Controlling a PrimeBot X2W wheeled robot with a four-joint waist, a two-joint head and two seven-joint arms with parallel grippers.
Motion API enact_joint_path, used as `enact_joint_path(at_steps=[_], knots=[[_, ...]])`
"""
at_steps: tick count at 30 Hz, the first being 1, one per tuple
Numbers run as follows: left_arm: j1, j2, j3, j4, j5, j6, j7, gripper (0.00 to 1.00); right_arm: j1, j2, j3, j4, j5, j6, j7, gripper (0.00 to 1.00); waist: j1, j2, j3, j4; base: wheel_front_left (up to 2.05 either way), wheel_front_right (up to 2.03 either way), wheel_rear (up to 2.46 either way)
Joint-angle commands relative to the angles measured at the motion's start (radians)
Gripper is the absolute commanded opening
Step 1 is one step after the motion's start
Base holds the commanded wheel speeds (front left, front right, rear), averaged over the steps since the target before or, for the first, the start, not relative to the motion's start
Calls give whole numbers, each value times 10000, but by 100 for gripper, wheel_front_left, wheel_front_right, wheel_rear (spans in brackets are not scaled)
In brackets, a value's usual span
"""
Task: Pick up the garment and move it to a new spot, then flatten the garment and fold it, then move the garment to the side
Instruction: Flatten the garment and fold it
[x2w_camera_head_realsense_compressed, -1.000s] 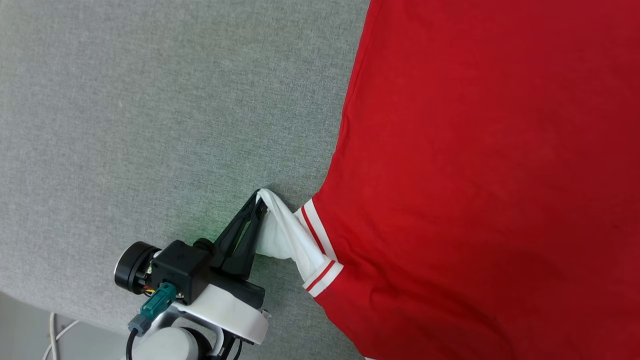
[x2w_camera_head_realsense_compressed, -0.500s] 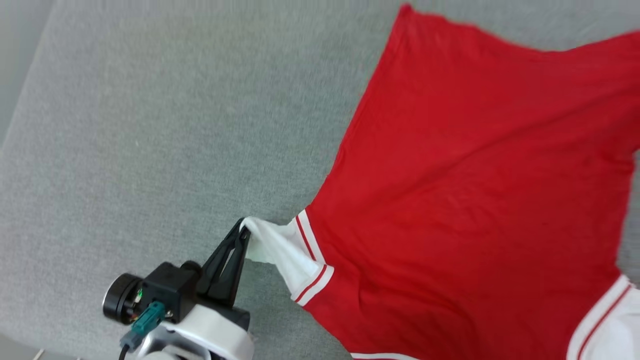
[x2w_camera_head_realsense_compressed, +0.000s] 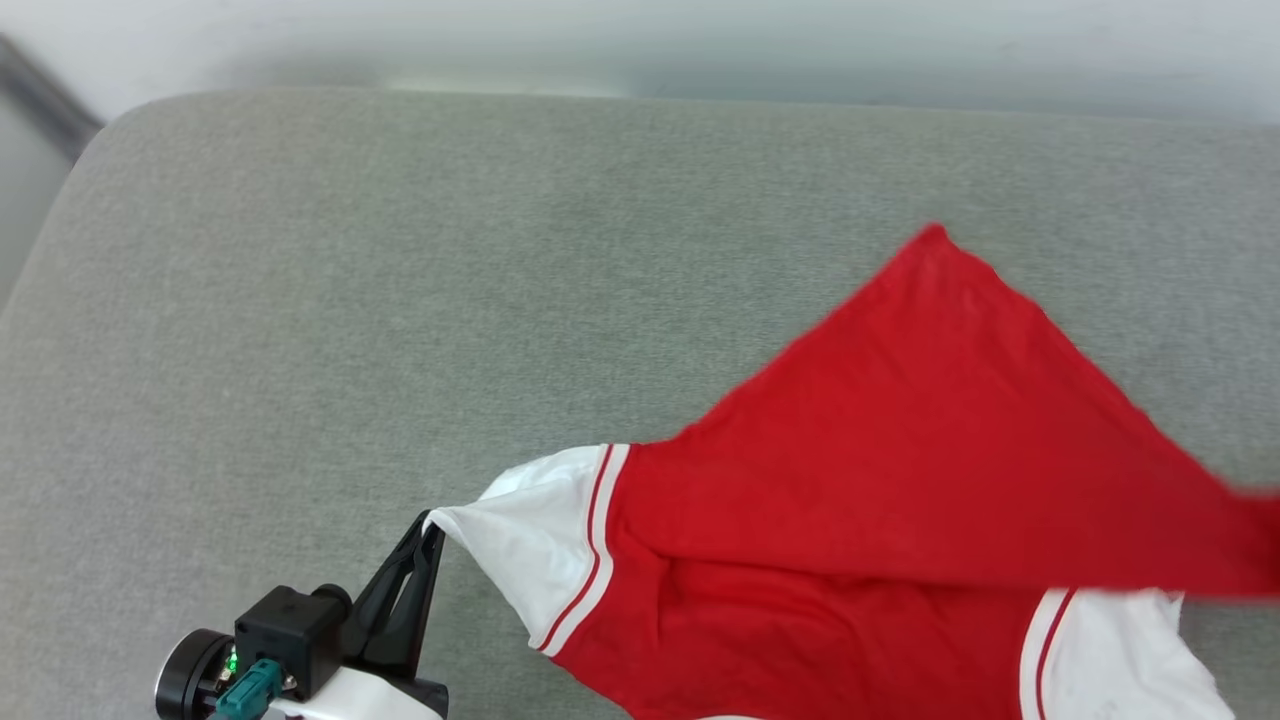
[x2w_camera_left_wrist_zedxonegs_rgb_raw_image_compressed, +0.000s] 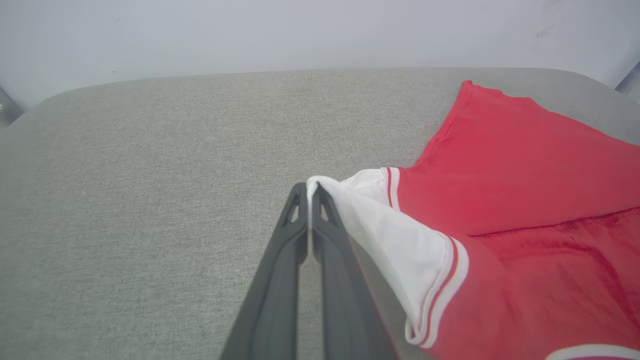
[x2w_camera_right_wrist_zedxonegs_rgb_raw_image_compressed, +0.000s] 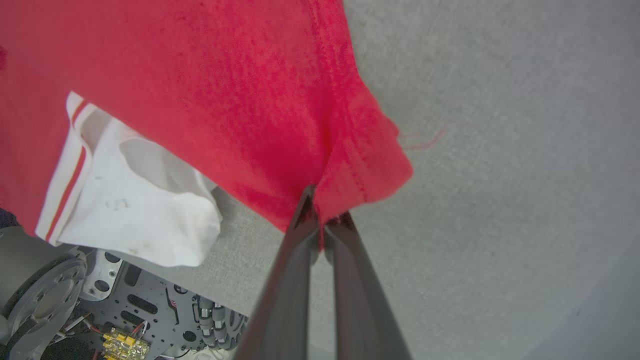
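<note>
**Grey Fabric Surface Beneath a Pale Wall**

A broad grey woven surface (x2w_camera_head_realsense_compressed: 300, 300) spread across the middle of the head view, its rounded corner in the upper left of the frame. Beyond its far edge, along the top, ran a pale, blurred wall (x2w_camera_head_realsense_compressed: 640, 40). A dark slanted strip (x2w_camera_head_realsense_compressed: 40, 85) crossed the upper left corner. In the left wrist view the wall sat above the surface's curved edge.

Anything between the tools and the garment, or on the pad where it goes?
Nothing visible. Left tool grips the white sleeve of the garment, right tool a red edge; the grey pad around it shows no obstacle.
</note>
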Motion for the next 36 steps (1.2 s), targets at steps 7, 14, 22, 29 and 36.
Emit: enact_joint_path(at_steps=[7,14,22,29,36], knots=[[114,108,108,-7,-64,-62,-105,0,2869,571,252,902,414,-7,-1361,0,2,0,22,-328,0,0,0],[29,127,143,167,-96,-109,-137,0,3536,1427,-36,1420,342,-4,-1928,19,2,0,86,-489,0,0,0],[64,111,127,224,-75,-171,-173,0,2264,494,-1994,281,478,-7,-2280,100,2,0,-70,-501,0,0,0],[-264,-38,23,192,82,-284,-146,0,333,85,-2906,-1009,-119,-5,-830,100,2,0,297,-195,0,0,0],[-856,-408,-225,341,305,-480,-127,0,-2039,1229,-2302,-1038,-1272,-7,1920,100,2,0,981,344,0,0,0]])
